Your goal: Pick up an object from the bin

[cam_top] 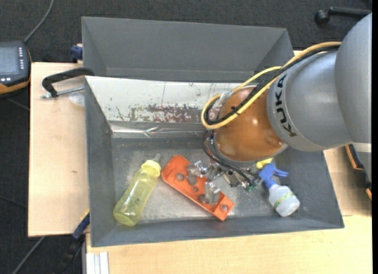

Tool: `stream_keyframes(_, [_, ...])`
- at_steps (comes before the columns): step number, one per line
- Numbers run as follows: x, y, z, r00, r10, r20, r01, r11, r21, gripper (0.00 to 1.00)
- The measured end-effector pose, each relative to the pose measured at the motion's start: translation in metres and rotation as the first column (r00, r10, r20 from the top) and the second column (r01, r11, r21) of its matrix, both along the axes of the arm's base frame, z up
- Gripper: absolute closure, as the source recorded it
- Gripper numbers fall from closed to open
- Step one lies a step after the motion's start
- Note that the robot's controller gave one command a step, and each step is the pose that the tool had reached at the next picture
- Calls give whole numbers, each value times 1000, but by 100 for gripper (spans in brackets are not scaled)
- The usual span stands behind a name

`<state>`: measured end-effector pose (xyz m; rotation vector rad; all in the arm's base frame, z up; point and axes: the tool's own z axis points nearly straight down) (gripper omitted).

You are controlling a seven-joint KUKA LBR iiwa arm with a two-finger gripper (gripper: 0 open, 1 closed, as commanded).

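While the grey arm point(319, 107) reaches in from the right, it covers much of the right half of the grey metal bin point(177, 48). Its rounded orange wrist cover point(248, 128), with a yellow cable looped over it, hangs low above the bin's floor. A yellow bottle point(136, 195) lies tilted near the front left corner. Just beside it, at the middle front, lies a flat orange plastic bracket point(180, 175) with holes. A small white bottle point(282, 199) with a blue top lies at the front right. The gripper point(208, 183) is down on the bracket's right half; I cannot tell whether it is open or closed.
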<state>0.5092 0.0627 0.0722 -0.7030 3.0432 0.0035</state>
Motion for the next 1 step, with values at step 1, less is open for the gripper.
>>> stream_keyframes(1, [-12, 0, 193, 1000, -19, 14, 19, 1000, 4, 100])
